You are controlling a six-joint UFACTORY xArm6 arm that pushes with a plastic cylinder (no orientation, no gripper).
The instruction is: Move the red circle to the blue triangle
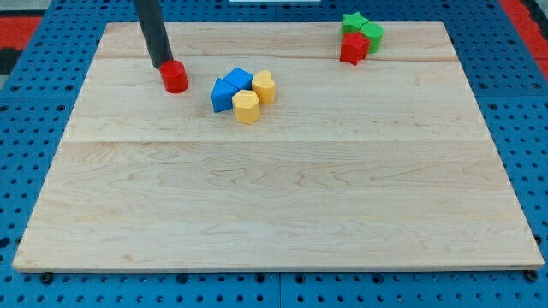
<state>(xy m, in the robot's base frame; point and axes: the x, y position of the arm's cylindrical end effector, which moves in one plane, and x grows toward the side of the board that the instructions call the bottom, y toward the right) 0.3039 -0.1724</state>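
Closest to the camera is the yellow hexagon, sitting off to the view's right of my tip and a bit lower, bunched up with a yellow heart, the blue triangle and a blue cube. No writing or labels anywhere. No pincer here, just a rod; my tip touches the red circle at its upper left. Far right of my tip: red star, green star, green circle on the wooden board.

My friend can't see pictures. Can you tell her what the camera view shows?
My tip rests against the upper left of the red circle on a wooden board. To its right, the blue triangle sits clustered with a blue block and two yellow blocks. Two green blocks and a red block sit at the view's top right.
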